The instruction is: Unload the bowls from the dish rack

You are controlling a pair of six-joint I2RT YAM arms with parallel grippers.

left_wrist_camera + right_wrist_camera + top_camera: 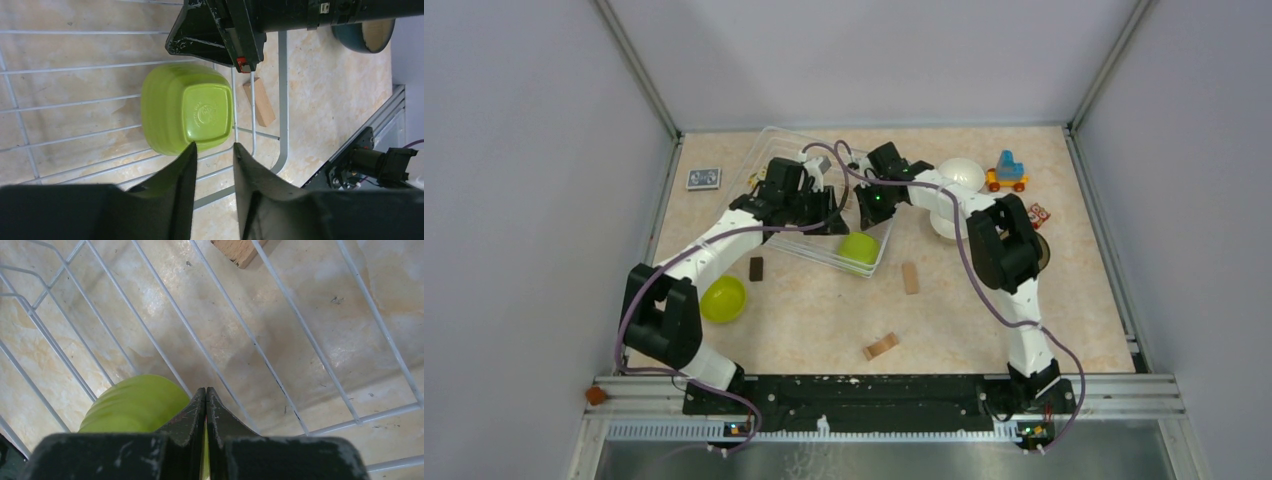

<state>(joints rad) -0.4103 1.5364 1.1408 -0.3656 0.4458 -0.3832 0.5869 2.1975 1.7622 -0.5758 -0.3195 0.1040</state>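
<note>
The pale wire dish rack (769,165) stands at the table's back middle. One lime green bowl (859,247) lies upside down in its near right corner; it also shows in the left wrist view (187,112) and the right wrist view (132,405). My left gripper (215,147) is open and empty, just short of this bowl's edge. My right gripper (206,390) is shut with nothing between its fingers, right beside the bowl above the rack floor (300,330). A second lime green bowl (723,299) sits on the table by the left arm. Two white bowls (961,175) sit right of the rack. A dark teal bowl (365,37) is at the far right.
A card deck (703,178) lies left of the rack and a toy vehicle (1007,172) at the back right. A dark block (756,268), a wooden block (910,278) and a wooden piece (881,346) lie in front of the rack. Both arms crowd over the rack.
</note>
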